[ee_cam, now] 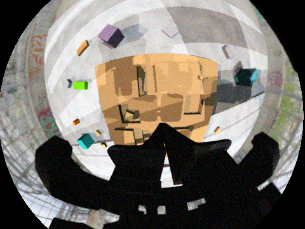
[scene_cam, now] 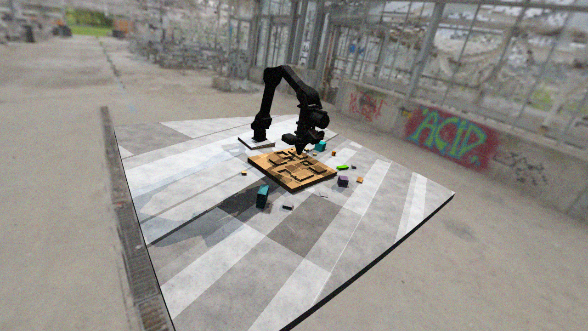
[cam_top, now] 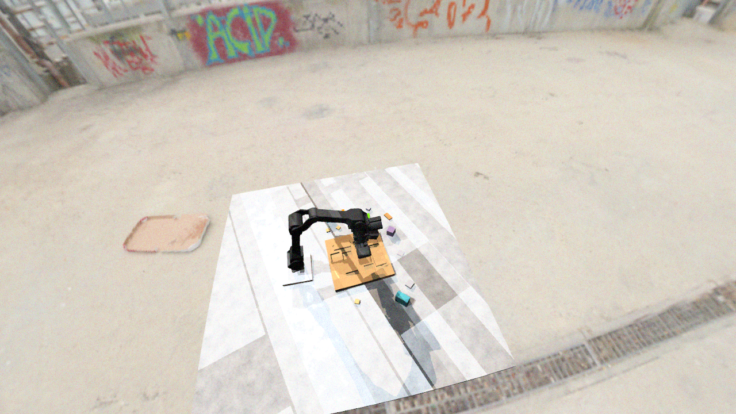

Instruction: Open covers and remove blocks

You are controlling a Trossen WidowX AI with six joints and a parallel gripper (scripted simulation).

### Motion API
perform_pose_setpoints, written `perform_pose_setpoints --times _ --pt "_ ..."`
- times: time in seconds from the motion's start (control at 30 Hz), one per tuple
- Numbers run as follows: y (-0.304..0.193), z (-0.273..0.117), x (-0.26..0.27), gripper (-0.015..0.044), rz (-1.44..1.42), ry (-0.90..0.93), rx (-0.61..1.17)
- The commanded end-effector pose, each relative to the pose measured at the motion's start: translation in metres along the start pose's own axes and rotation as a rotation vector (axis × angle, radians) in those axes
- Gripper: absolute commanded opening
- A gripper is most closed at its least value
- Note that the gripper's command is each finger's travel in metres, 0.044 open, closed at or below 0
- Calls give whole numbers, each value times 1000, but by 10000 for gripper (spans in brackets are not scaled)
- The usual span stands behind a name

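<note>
In the wrist view, left to right: the fingers (scene_cam: 300,149) are shut, tips together, with nothing seen held; contact with the puzzle board (cam_top: 342,280) (scene_cam: 290,185) (ee_cam: 108,73) cannot be confirmed.

Left of the fingers, on the counter (cam_top: 246,309) (scene_cam: 370,230) (ee_cam: 67,60): one dark angled piece (cam_top: 368,209) (scene_cam: 353,167) (ee_cam: 70,83); one small orange block (cam_top: 343,210) (scene_cam: 333,153) (ee_cam: 76,121); one green block (cam_top: 368,216) (scene_cam: 342,167) (ee_cam: 80,85); one flat orange block (cam_top: 387,216) (scene_cam: 359,179) (ee_cam: 82,48); one teal cube (scene_cam: 320,146) (ee_cam: 86,141); two of three small tan blocks, the first (cam_top: 338,227) (scene_cam: 314,154) (ee_cam: 98,133) near the second (cam_top: 328,230) (scene_cam: 306,149) (ee_cam: 103,144); one purple cube (cam_top: 391,231) (scene_cam: 342,181) (ee_cam: 111,35).

The board lies ahead of and below the fingers; one tan block (ee_cam: 129,115) shows in a recess left of them; cover count uncertain.

Right of the fingers, beyond the board's edges: one pale thin bracket (cam_top: 400,254) (scene_cam: 323,195) (ee_cam: 170,32); the third small tan block (cam_top: 357,301) (scene_cam: 243,173) (ee_cam: 216,130); one grey bracket (cam_top: 410,285) (scene_cam: 287,206) (ee_cam: 227,51); one tall teal block (cam_top: 402,298) (scene_cam: 262,196) (ee_cam: 246,77); open counter separates these four, leaving room between.
</note>
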State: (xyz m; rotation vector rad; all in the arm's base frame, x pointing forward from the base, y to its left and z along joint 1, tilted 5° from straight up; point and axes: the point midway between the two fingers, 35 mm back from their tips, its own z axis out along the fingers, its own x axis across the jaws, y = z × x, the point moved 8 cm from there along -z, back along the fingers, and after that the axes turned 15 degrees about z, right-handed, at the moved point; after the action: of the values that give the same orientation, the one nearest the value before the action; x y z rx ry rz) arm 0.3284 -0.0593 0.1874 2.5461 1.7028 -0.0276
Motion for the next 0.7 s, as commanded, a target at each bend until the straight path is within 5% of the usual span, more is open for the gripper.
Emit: perform_pose_setpoints --times 0.0,0.67 --pt "-8 0 18 0 80 -2 -3" --pt "-35 11 70 0 385 -1 -3"
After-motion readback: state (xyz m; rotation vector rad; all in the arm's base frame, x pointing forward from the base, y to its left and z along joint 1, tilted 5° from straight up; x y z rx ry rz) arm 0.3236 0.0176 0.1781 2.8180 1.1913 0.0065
